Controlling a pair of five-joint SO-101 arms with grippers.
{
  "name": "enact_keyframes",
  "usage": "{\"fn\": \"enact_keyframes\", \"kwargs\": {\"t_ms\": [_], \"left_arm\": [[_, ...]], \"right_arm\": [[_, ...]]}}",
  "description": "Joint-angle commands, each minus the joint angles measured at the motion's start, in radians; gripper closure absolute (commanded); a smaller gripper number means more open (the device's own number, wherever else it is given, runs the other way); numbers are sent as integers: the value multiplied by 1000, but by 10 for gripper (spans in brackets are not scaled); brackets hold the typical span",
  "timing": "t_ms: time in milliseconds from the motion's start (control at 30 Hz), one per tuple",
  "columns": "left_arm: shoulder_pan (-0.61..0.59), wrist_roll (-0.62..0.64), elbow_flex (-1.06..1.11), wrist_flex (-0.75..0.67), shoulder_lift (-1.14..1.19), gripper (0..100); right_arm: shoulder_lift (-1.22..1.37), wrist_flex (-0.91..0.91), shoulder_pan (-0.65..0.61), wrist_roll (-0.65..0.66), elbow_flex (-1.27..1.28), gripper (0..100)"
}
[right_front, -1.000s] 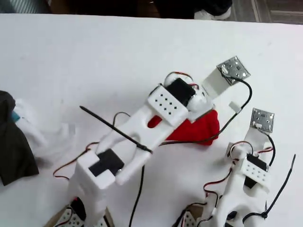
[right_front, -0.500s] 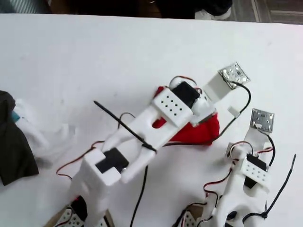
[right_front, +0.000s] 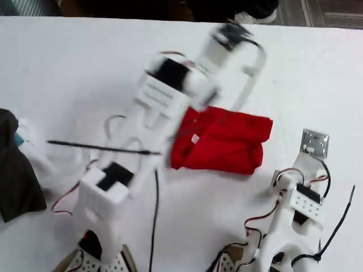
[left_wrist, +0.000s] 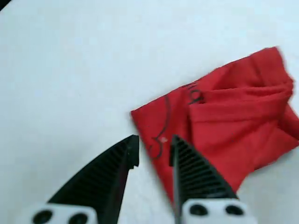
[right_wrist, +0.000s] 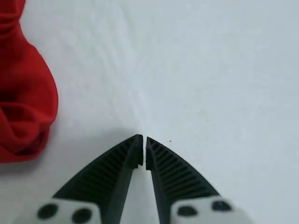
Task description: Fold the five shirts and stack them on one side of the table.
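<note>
A folded red shirt lies flat right of the table's middle, its small white tag facing up. In the left wrist view the same red shirt lies on the white table. My left gripper hangs open above the shirt's tagged corner with nothing between its fingers. The left arm stretches over the table beside and behind the shirt. My right gripper is shut and empty over bare table, with an edge of the red shirt off to one side. The right arm stands at the front right.
A dark shirt lies at the left edge beside crumpled white cloth with a bit of teal. The white table has free room at the back and far right. Loose cables hang by the arm bases.
The left arm has lifted off the red shirt and swung back and to the left. The shirt, mostly covered before, now lies spread wider. The right arm has not moved.
</note>
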Motion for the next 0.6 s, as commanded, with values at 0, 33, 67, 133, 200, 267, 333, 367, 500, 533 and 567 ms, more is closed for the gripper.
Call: {"fn": "enact_keyframes", "kwargs": {"t_ms": [0, 33, 67, 133, 200, 267, 333, 367, 500, 533, 567], "left_arm": [[-75, 0, 21, -23, 60, 967], [-78, 0, 28, -49, 95, 981], [-80, 0, 25, -68, 126, 973], [-110, 8, 10, -87, 170, 976], [-170, 28, -10, -60, 198, 976], [-270, 71, -22, -9, 209, 976], [-391, 89, -16, 23, 216, 976], [-450, 89, -13, 32, 219, 976], [-652, 25, 15, 54, 236, 975], [-694, 5, 22, 58, 244, 975], [-732, -11, 36, 58, 245, 975]], "right_arm": [[33, 243, -116, 0, -282, 979], [70, 325, -163, -6, -387, 979], [119, 400, -211, -6, -486, 979], [239, 535, -311, -8, -683, 978], [364, 648, -404, -9, -853, 978], [479, 730, -481, -9, -1008, 978], [581, 769, -550, -9, -1142, 978], [625, 779, -582, -12, -1200, 978], [792, 800, -717, -92, -1413, 979], [834, 800, -751, -106, -1453, 979], [875, 800, -783, -114, -1487, 979]]}}
